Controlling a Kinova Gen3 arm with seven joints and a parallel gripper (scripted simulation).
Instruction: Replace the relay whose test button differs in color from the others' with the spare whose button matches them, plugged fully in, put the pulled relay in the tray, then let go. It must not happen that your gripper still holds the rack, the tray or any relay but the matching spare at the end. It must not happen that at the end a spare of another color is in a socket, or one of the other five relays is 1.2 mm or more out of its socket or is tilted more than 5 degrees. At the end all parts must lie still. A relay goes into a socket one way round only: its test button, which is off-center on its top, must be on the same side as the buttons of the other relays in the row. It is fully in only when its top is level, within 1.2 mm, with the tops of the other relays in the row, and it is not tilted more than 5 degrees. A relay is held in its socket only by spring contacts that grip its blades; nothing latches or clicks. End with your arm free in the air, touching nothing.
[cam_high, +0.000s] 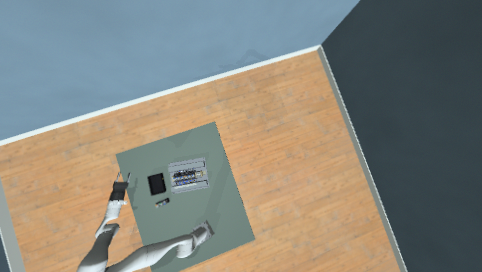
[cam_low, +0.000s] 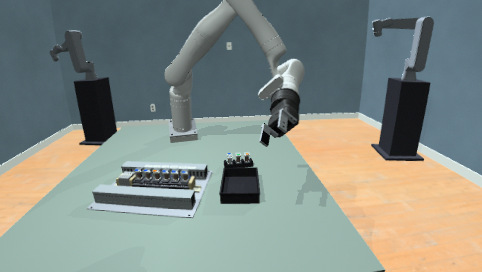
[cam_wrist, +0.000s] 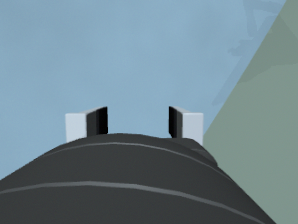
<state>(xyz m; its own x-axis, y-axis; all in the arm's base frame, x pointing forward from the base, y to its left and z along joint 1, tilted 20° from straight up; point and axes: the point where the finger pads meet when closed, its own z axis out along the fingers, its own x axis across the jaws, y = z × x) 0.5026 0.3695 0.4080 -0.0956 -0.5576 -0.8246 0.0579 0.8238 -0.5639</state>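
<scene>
A row of several relays (cam_low: 165, 175) stands upright in sockets between two grey ducts. Their tops show blue buttons except on one relay (cam_low: 156, 175), third from the left in the exterior view, which shows orange. Three spares stand in a small black holder (cam_low: 239, 164) (cam_high: 162, 202): a blue-button spare (cam_low: 229, 158) at left, a green-button one (cam_low: 238, 158) in the middle and an orange-button one (cam_low: 247, 157) at right. The black tray (cam_low: 240, 195) (cam_high: 157, 184) looks empty. My gripper (cam_high: 124, 175) (cam_low: 273, 131) (cam_wrist: 138, 119) is open and empty, raised beyond the tray and holder near the mat's edge.
The relay row sits on a light panel (cam_low: 142, 211) with a front duct (cam_low: 145, 198) and a rear duct (cam_high: 188, 163) beside it. The tray lies between this panel and my gripper's side. The arm's base (cam_low: 183, 134) stands on the green table top (cam_low: 280, 230).
</scene>
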